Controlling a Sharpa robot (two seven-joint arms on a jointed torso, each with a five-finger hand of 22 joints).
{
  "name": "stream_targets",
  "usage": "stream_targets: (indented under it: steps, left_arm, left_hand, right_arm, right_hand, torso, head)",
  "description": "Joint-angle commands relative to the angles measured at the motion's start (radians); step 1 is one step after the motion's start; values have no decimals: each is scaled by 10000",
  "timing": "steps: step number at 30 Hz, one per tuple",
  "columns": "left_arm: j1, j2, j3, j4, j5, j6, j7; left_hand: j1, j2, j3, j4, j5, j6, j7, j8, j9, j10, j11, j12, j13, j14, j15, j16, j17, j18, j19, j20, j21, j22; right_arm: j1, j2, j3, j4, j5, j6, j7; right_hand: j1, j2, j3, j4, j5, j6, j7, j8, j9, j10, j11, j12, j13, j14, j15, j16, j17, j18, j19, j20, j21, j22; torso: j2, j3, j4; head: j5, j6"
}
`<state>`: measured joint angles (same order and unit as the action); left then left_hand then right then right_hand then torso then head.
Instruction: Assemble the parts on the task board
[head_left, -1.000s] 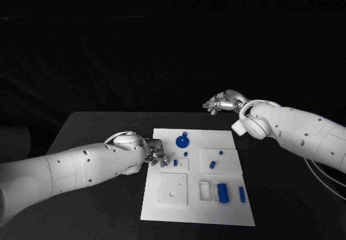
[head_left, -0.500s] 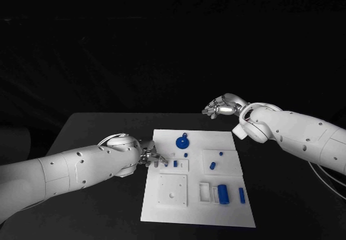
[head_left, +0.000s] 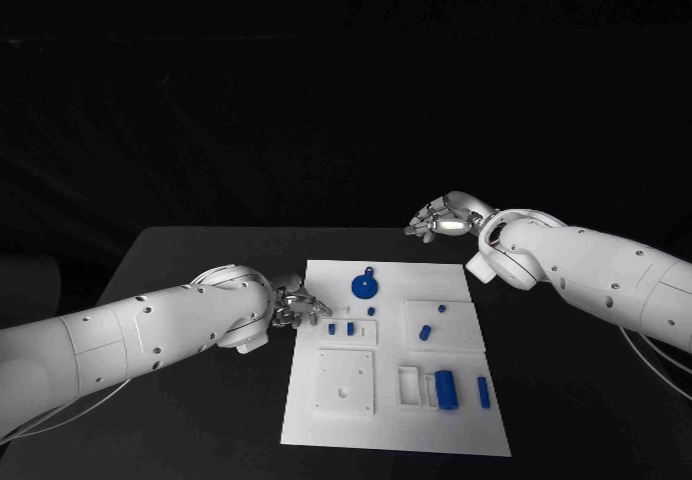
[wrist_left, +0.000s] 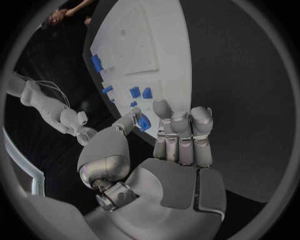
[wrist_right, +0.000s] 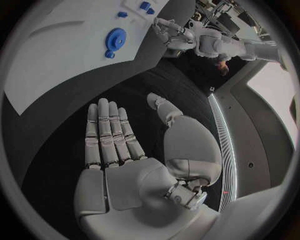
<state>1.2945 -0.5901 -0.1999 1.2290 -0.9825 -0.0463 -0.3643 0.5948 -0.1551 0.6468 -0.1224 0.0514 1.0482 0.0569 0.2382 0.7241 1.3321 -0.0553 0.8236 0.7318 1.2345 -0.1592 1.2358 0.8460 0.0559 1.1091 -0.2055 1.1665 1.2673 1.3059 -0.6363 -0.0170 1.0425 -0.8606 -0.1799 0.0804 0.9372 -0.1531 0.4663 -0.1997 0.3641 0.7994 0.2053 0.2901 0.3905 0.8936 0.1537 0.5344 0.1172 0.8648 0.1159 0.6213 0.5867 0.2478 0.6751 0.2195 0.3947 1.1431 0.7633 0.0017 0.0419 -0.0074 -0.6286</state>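
The white rectangular task board lies flat in the middle of the black table, with small blue plastic parts spread over its far half and right side: a round blue disc with a tab near the far edge, two short blue pegs by the left edge, and a larger blue cylinder in a recess toward my side.

My left hand sits at the board's left edge, just beside the two pegs. In the left wrist view its fingers are stacked upright together with the thumb near a blue piece; the thumb merely hovers by it. My right hand hangs above the table beyond the board's far right corner, flat, fingers straight, holding nothing.

My worry is the left side. The thumb has no hold, so a lift would leave the pegs in place. The board looks unfixed, so a sideways push from the fingers could slide it and misalign every socket.
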Motion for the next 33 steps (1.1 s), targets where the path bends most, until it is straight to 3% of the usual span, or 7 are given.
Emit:
stream_targets:
  steps: [1, 9, 15, 17, 20, 26, 33]
  left_arm:
    - [-1, -70, 69, 42, 1280, -213, 419]
    - [-3, -393, 314, 9, 2333, -718, 1648]
    - [-11, -672, 373, 243, 3013, -1099, 3521]
    - [-12, -706, 371, 351, 3192, -1466, 4086]
    - [-16, -683, 368, 440, 2845, -1915, 4847]
    - [-22, -510, 367, 452, 297, -2572, 5527]
    - [-17, 74, 360, 185, -3041, -2928, 5467]
  left_hand:
    - [125, 37, -5, -128, -28, -120, 33, 16, 26, -186, 25, -93, -14, -157, 9, -106, -10, 1009, -153, -317, -115, -37]
    - [880, 589, 288, -782, -24, -773, 396, 70, 34, -1536, 363, -1102, -489, -1303, 395, -1301, -469, 765, -1194, -51, -1146, -464]
    - [2187, 1109, 495, -1602, 4, -1206, 679, 207, 54, -2253, 750, -2029, -1193, -1938, 867, -2365, -1027, 415, -1867, 350, -2137, -972]
    - [3759, 612, 570, -1651, -13, -1459, 872, 195, 3, -2561, 990, -2848, -1818, -1886, 1018, -2500, -1116, 405, -1851, 497, -2250, -1023]
    - [4709, 403, 298, -1654, -33, -1546, 811, 176, -105, -2497, 1155, -3808, -2564, -1890, 1159, -2597, -1163, 421, -1897, 627, -2313, -1003]
    - [5032, 195, -16, -1651, -25, -1567, 826, 92, -296, -2634, 1462, -4998, -3341, -2137, 1449, -3135, -1431, 419, -2213, 908, -2727, -1143]
    - [5466, 53, -139, -1650, -23, -1435, 788, 45, -458, -2363, 1461, -5669, -3751, -1694, 1418, -3053, -1396, 569, -1831, 900, -2617, -1083]
  right_arm:
    - [-40, -31, -13, 130, -799, -16, -43]
    - [-172, -127, -70, 772, -2732, -122, -96]
    - [-206, -141, -228, 1277, -3692, -25, -47]
    - [-223, -160, -274, 1458, -4078, -72, -72]
    - [-241, -168, -328, 1682, -4539, -165, -218]
    - [-293, -142, -340, 1744, -4621, -516, -235]
    - [-327, -122, -340, 1705, -4315, -1259, -128]
  right_hand:
    - [165, 11, 22, -125, -90, 12, 33, 59, -13, -22, -3, 64, -23, -32, 0, 43, -21, 133, 50, 70, -33, 19]
    - [1086, 8, 710, -525, -822, 318, -82, 237, 12, 607, -262, 327, -7, 708, -332, 282, -94, 140, 785, -118, 312, 188]
    - [1681, -156, 1636, -568, -1443, 701, -247, 445, 77, 1480, -549, -36, -31, 2109, -944, 813, -31, 140, 2198, -652, 1019, 367]
    - [1747, -180, 1828, -589, -1495, 779, -281, 492, 98, 1723, -589, -370, -60, 2677, -1187, 1075, 67, 140, 2762, -895, 1314, 431]
    - [1737, -184, 1997, -676, -1543, 842, -319, 523, 110, 2071, -660, -889, -68, 3187, -1336, 1368, 294, 140, 3332, -1158, 1548, 486]
    - [1643, -321, 2213, -558, -1659, 808, -308, 495, 98, 2298, -686, -1459, -37, 3443, -1382, 1428, 444, 140, 3661, -1294, 1613, 507]
    - [1634, -397, 2322, -469, -1598, 783, -305, 482, 92, 2313, -654, -1774, -23, 3521, -1365, 1421, 513, 140, 3754, -1332, 1624, 528]
  torso:
    - [-1, -7, -1]
    - [-4, -10, 4]
    - [-12, -22, 0]
    - [-6, -34, 10]
    - [-14, -32, 41]
    - [-17, -30, 12]
    - [-1, -9, 12]
  head:
    - [-8, 1]
    - [-60, 68]
    - [-79, 135]
    - [-94, 189]
    - [-121, 221]
    - [-100, 290]
    - [-75, 379]
